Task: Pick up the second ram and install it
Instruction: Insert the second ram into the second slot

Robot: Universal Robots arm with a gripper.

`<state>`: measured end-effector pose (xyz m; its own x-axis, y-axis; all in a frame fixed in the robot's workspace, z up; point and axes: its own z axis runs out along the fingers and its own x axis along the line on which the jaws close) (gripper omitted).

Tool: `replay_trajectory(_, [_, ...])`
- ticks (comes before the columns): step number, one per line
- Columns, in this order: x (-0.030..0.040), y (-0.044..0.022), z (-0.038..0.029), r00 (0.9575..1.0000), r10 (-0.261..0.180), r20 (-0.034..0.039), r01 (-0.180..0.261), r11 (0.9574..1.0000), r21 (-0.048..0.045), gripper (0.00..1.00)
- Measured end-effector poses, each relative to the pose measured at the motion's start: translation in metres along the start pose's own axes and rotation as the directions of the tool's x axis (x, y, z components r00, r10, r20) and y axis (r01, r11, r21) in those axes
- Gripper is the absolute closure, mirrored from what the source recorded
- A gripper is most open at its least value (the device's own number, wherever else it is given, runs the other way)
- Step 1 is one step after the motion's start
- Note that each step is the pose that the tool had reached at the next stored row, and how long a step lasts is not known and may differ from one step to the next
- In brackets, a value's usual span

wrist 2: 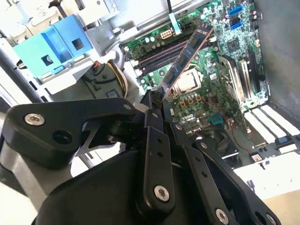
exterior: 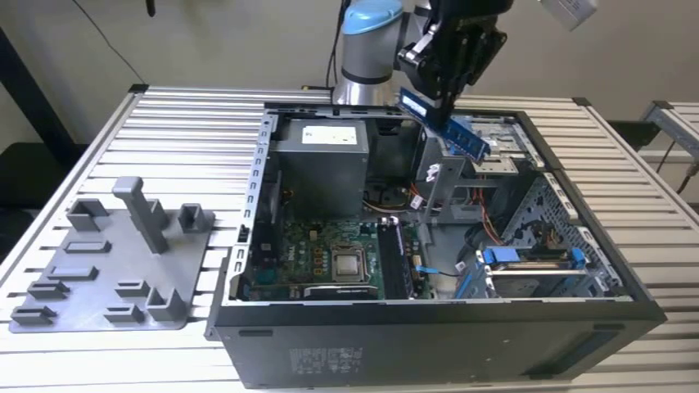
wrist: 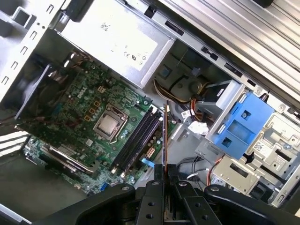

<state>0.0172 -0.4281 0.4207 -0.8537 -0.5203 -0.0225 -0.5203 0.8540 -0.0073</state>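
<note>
The second ram [exterior: 470, 139] is grasped at one end by the pincer [exterior: 441, 105], which is clenched on it, and the stick's long axis runs at a slant across the fingertips. It is carried in the air, well above the memory slots [wrist: 137, 141] of the open computer case [exterior: 437, 336]. In the first wrist view it is seen edge-on, just to one side of the slots. Its long axis is judged to be skewed to them rather than parallel. No contact with the slots is seen.
</note>
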Motion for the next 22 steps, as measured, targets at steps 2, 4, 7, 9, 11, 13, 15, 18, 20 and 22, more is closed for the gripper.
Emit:
replay_trajectory(2, [0.0001, 0.0000, 0.0006, 0.9996, 0.028, -0.0002, -0.028, 0.9996, 0.0006, 0.86])
replay_trajectory(4, [0.0001, 0.0001, 0.0013, 0.9985, 0.056, -0.0003, -0.056, 0.9985, 0.0012, 0.86])
replay_trajectory(7, [0.0001, 0.0001, 0.0021, 0.9946, 0.104, -0.0006, -0.104, 0.9946, 0.0023, 0.86])
replay_trajectory(9, [0.0001, 0.0001, 0.0026, 0.9901, 0.140, -0.0008, -0.140, 0.9901, 0.0032, 0.86])
replay_trajectory(11, [0.0001, 0.0001, 0.0032, 0.9843, 0.177, -0.0009, -0.177, 0.9843, 0.0041, 0.86])
replay_trajectory(13, [0.0001, 0.0001, 0.0036, 0.9773, 0.212, -0.0010, -0.212, 0.9773, 0.0049, 0.86])
replay_trajectory(15, [0.0002, 0.0001, 0.0041, 0.9690, 0.247, -0.0011, -0.247, 0.9690, 0.0058, 0.86])
replay_trajectory(18, [0.0002, 0.0001, 0.0048, 0.9539, 0.300, -0.0012, -0.300, 0.9538, 0.0071, 0.86])
replay_trajectory(20, [0.0002, 0.0001, 0.0053, 0.9424, 0.334, -0.0011, -0.334, 0.9424, 0.0079, 0.86])
replay_trajectory(22, [0.0002, 0.0001, 0.0057, 0.9298, 0.368, -0.0011, -0.368, 0.9298, 0.0088, 0.86])
